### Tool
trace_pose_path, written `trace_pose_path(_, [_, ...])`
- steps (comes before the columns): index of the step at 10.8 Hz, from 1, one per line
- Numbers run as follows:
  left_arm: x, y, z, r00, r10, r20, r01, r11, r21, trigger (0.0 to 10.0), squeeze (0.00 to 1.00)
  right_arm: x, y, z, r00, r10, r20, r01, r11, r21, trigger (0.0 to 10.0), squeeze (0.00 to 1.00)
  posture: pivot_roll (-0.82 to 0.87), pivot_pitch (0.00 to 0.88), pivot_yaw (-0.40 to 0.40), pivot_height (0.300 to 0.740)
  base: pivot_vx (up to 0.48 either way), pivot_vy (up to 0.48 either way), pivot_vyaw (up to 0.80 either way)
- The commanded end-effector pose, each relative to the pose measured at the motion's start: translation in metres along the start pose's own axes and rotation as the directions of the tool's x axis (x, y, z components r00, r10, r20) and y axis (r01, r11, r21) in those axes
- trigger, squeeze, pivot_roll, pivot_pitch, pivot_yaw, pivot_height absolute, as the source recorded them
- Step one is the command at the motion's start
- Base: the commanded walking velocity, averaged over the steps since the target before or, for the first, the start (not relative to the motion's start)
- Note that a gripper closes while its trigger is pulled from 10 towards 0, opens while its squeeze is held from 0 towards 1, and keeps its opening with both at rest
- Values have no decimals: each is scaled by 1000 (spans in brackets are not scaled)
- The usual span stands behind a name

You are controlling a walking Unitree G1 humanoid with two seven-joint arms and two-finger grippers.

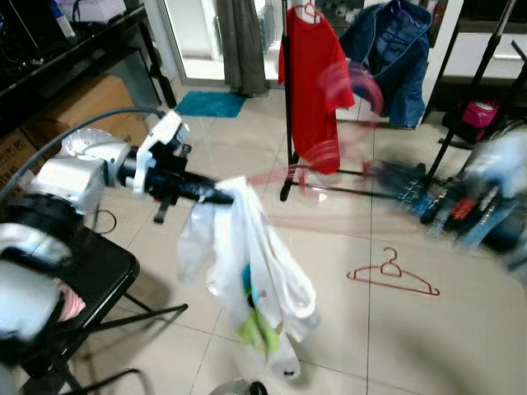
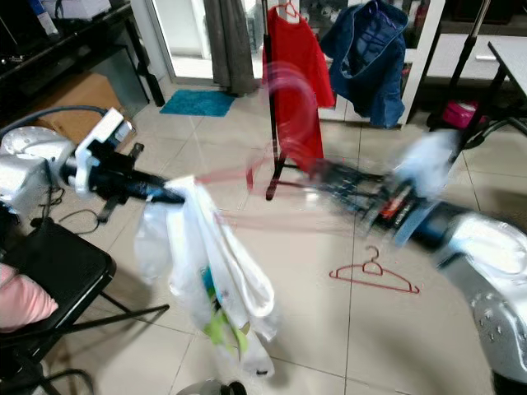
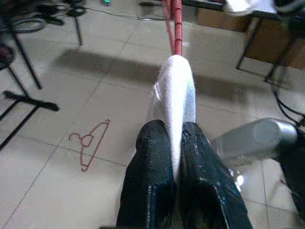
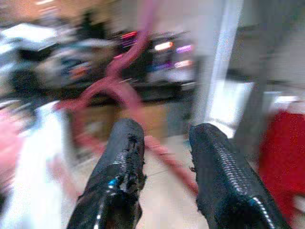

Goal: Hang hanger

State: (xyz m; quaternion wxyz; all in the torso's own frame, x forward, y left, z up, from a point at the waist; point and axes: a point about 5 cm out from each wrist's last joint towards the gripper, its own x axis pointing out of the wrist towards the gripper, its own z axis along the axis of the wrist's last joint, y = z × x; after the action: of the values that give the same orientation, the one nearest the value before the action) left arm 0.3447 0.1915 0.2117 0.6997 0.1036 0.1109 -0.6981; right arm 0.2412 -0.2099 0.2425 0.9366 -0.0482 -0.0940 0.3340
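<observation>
Two red hangers [image 1: 394,277], one white shirt [image 1: 251,271] pinched by left gripper [image 3: 174,143].

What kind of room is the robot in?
Probably a room at home used for laundry: a clothes rack holds a red shirt and a blue jacket, and a spare red hanger lies on the tiled floor.

Left arm stretched forward from the left side, left gripper [image 1: 224,194] at chest height with black fingers [image 3: 152,162] pinched together on white cloth. Right arm reaching in from the right, heavily blurred, right gripper [image 4: 164,164] with its two fingers spread, a gap between them.
</observation>
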Motion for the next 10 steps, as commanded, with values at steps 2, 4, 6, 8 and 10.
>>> trace_pose_path(2, [-3, 8, -6, 986, 166, -17, -165, 985, 47, 0, 0, -4, -15, 9, 971, -198, 130, 194, 980, 42, 10000, 1000, -190, 23, 187, 740, 0, 0, 0])
trace_pose_path(4, [2, 16, -5, 955, 295, 32, -296, 950, 101, 0, 0, -8, -4, 4, 972, -204, 117, 187, 972, 139, 10000, 1000, -187, 26, 187, 740, 0, 0, 0])
trace_pose_path(6, [4, 20, 1, 944, 319, 85, -328, 936, 130, 0, 0, -12, 35, -20, 998, 6, -61, 6, 980, 200, 10000, 1000, -190, 35, 190, 740, 0, 0, 0])
trace_pose_path(8, [9, 24, 7, 927, 364, 88, -374, 913, 162, 0, 0, -11, 51, -53, 971, 42, -235, 22, 964, 266, 10000, 1000, -181, 40, 185, 740, 0, 0, 0])
trace_pose_path(10, [20, 31, 22, 898, 410, 156, -434, 883, 179, 0, 0, 16, 60, -89, 915, -83, -394, 195, 947, 254, 10000, 1000, -162, 42, 174, 740, 0, 0, 0])
